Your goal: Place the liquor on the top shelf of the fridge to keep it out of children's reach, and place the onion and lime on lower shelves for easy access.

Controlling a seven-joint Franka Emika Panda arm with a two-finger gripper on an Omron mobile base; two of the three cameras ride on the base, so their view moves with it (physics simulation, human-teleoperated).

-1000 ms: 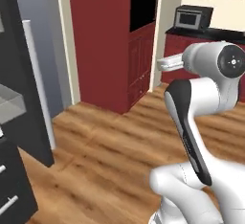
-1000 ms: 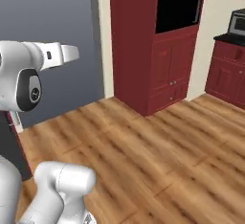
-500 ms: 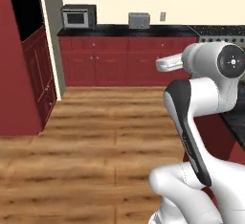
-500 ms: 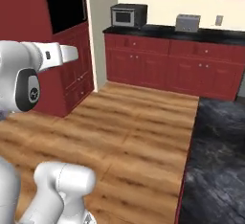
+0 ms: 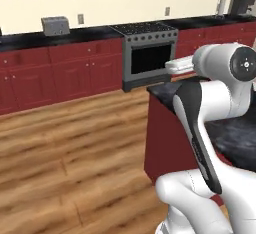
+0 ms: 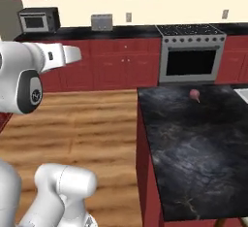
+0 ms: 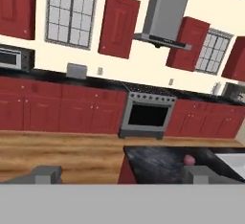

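Note:
The onion (image 6: 194, 94), a small pinkish-red ball, lies on the far part of a black stone island counter (image 6: 193, 148). It shows again in the hand view, as the onion (image 7: 190, 160) just above the right fingertip (image 7: 201, 173). My gripper (image 7: 123, 174) is open, its two tips far apart with nothing between them, held high in the air well short of the island. The arm's white hand (image 6: 68, 55) points toward the back cabinets. The fridge, the liquor and the lime are out of view.
A steel stove (image 6: 191, 58) stands against the back wall between red cabinets, under a range hood (image 7: 165, 15). A toaster (image 5: 55, 25) and a microwave (image 6: 36, 21) sit on the back counter. A pale sink edge (image 6: 242, 92) lies right of the onion. Wood floor (image 5: 75, 153) stretches left of the island.
The whole picture has swung round: the camera moved from the dark fridge and tall red units, past the back counter, to the stove and island. The gripper stayed open.

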